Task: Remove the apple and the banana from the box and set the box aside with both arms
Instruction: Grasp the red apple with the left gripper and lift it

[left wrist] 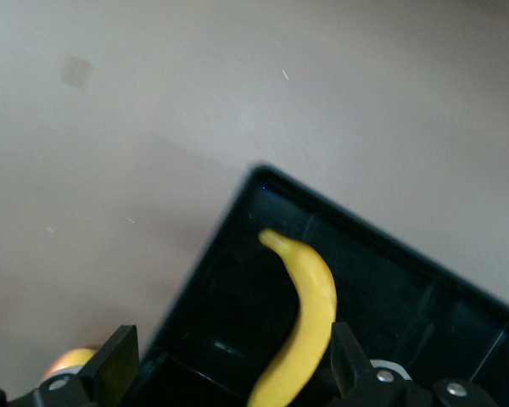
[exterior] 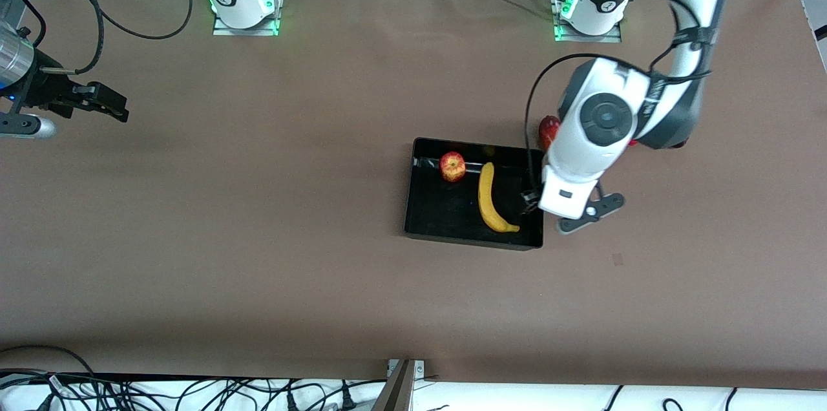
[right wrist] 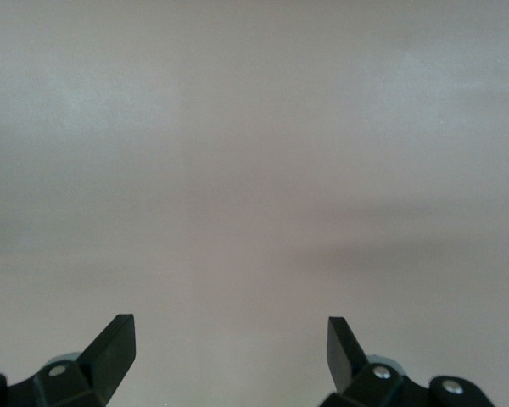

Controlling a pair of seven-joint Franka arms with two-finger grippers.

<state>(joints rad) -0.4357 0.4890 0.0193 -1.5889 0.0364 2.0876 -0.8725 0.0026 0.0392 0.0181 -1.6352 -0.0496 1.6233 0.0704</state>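
Observation:
The black box [exterior: 446, 214] lies mid-table. In it are the red apple [exterior: 452, 167], at its edge toward the robots' bases, and the yellow banana [exterior: 491, 199], beside the apple toward the left arm's end. My left gripper [exterior: 531, 201] is open and empty over the box's wall at that end. In the left wrist view my left gripper [left wrist: 233, 373] straddles the box wall [left wrist: 195, 288]; one finger is outside the box and the other is close beside the banana [left wrist: 310, 322]. My right gripper [exterior: 119, 108] waits open and empty over bare table at the right arm's end; it also shows in the right wrist view [right wrist: 231, 356].
A red-yellow mango-like fruit [exterior: 549, 132] lies on the table just outside the box's corner, partly hidden by the left arm; it also shows in the left wrist view [left wrist: 72, 360]. Brown table surrounds the box. Cables lie along the table's front edge.

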